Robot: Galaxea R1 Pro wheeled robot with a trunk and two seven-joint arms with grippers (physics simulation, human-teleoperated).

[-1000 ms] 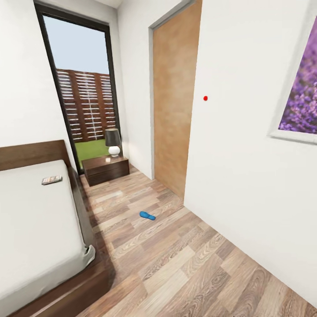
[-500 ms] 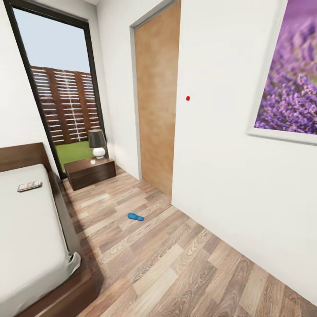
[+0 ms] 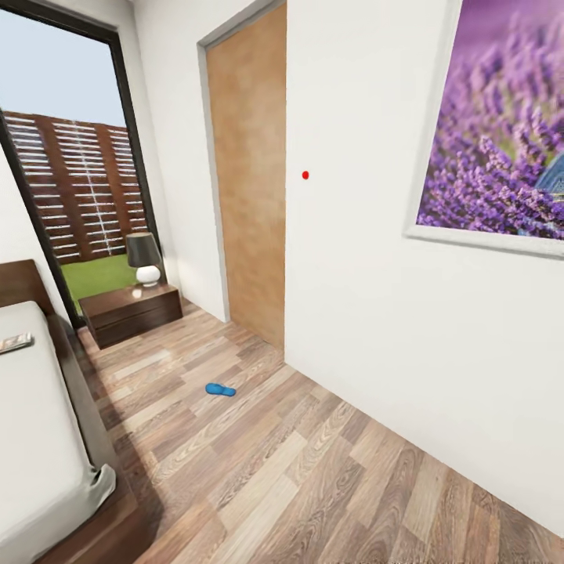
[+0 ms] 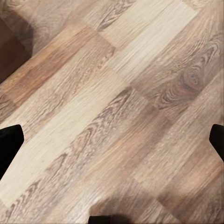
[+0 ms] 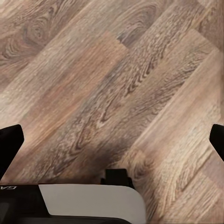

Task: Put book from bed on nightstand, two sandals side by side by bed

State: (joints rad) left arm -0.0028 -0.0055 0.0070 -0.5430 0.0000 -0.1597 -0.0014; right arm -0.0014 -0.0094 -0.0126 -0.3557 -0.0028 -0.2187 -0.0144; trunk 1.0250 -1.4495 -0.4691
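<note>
With both grippers wide open over the bare floor, turn slowly to the right on the spot, the blue sandal lying on the planks between the bed and the wall, while the book waits on the bed.

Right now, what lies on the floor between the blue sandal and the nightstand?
In the head view, nothing lies between the sandal and the nightstand with its lamp: that stretch is bare wood-plank floor.
</note>
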